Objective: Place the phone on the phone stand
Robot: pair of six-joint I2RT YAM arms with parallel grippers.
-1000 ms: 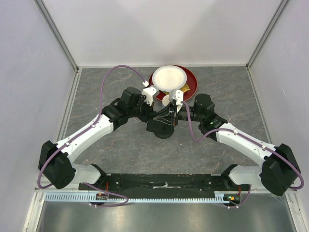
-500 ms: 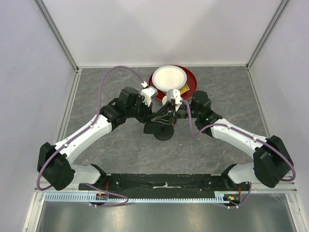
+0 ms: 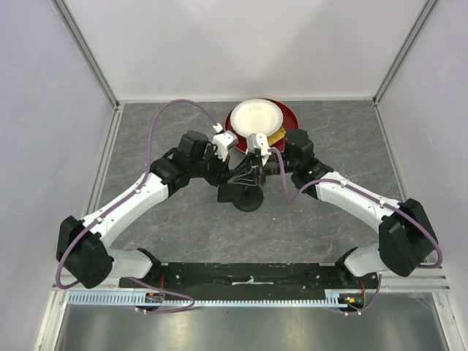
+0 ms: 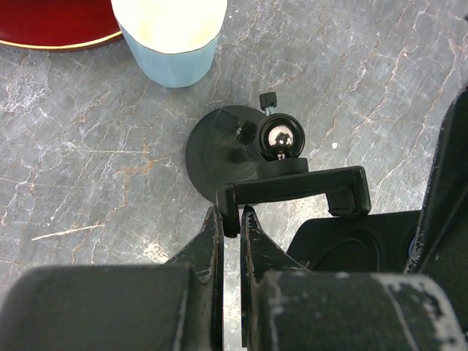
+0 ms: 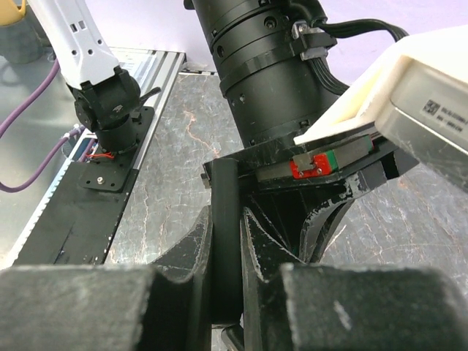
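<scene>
The phone stand [image 4: 219,150] is set in the middle of the desk [image 4: 88,146], just beside the blue mug [image 4: 172,58]. One end of its clamp head is pinched by the nearly closed left claw [image 4: 228,219]. The phone [image 5: 223,197] is gripped edge-on in the right claw [image 5: 224,248], close by the stand.

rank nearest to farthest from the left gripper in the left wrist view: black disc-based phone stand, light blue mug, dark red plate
1. Black phone stand: its clamp end sits between the left gripper fingers.
2. Light blue mug: beyond the stand, upper left.
3. Dark red plate: top-left corner.
</scene>
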